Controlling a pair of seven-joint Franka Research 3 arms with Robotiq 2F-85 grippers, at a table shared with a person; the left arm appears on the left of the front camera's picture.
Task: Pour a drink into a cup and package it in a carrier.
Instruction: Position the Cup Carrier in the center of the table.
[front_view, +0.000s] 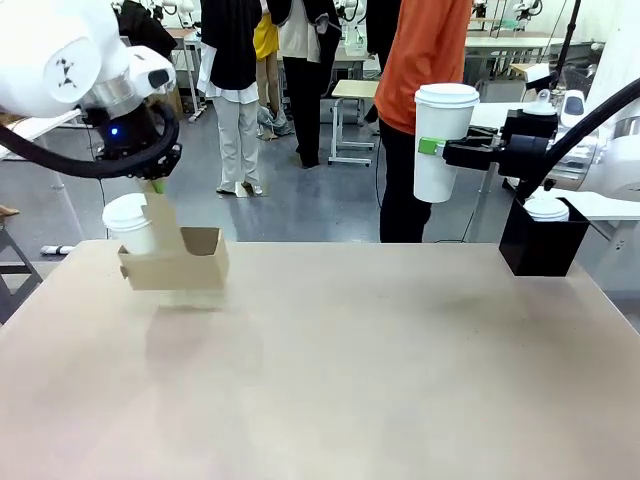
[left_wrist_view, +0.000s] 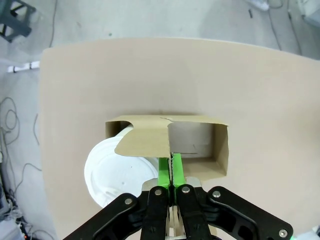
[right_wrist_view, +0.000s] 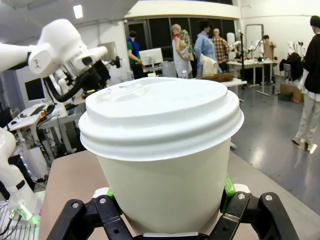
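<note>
Front view: the carrier (front_view: 185, 266) is held just above the table (front_view: 380, 380) at left, its handle tab pinched by the left gripper (front_view: 155, 182). The lidded cup (front_view: 445, 112) is clamped in the right gripper (front_view: 431, 150), high at right.
Left wrist view: the empty slot (left_wrist_view: 192, 142) is seen beside the tab — carrier best kept level.
Right wrist view: cup upright; it should be lowered centred over that slot.

Just below the right gripper (front_view: 435, 148) and off to its right, a black box (front_view: 535, 252) sits on the tan table (front_view: 350, 360), with a short white-lidded cup (front_view: 547, 209) inside it. Directly behind that gripper, past the table's far edge, stands someone in an orange top (front_view: 430, 50). Farther back, to the gripper's left, are a white stool (front_view: 352, 92) and more people (front_view: 235, 60) on the grey floor (front_view: 300, 205).
</note>
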